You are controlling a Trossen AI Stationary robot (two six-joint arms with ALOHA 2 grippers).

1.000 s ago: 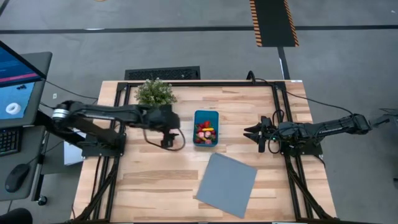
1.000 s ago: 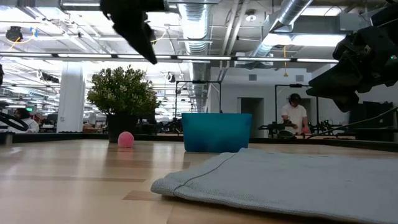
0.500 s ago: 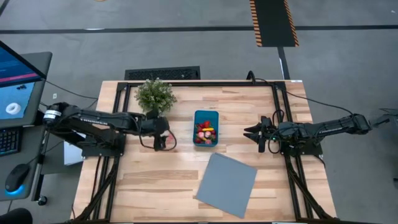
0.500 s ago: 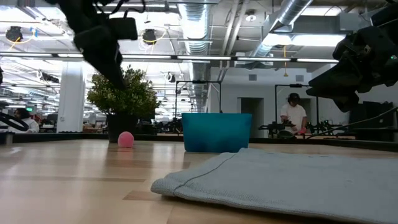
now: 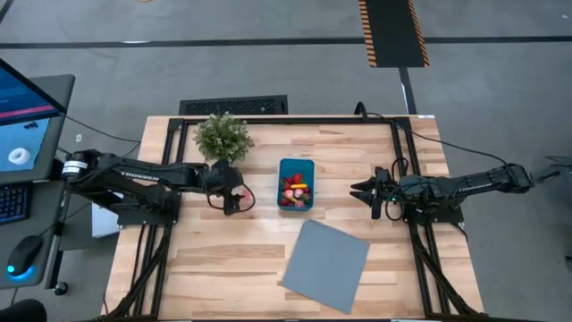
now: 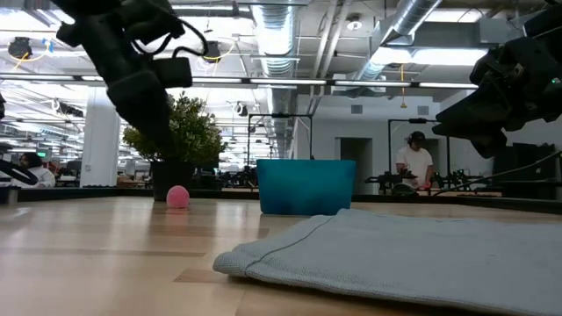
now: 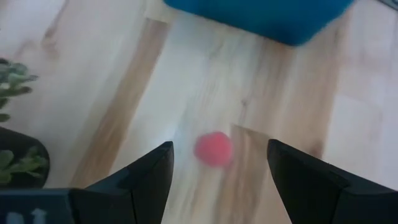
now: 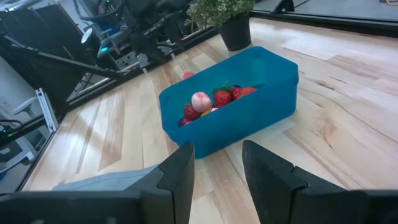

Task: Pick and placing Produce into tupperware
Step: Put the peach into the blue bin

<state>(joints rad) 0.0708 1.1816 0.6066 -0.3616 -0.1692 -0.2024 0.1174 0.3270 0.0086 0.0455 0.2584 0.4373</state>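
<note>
Left wrist view shows my left claw (image 7: 217,171) open, straddling the pink ball (image 7: 213,149) on the desk (image 5: 357,161) for pickup, left of the tub (image 5: 296,184); right claw (image 5: 368,194) waits open.

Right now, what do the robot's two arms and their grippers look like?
Both arms are dark, nearly black, jointed links with black cables looping alongside. The left arm has a silvery ring near its base. The left gripper and right gripper each have two tapered, matte dark fingers.
</note>
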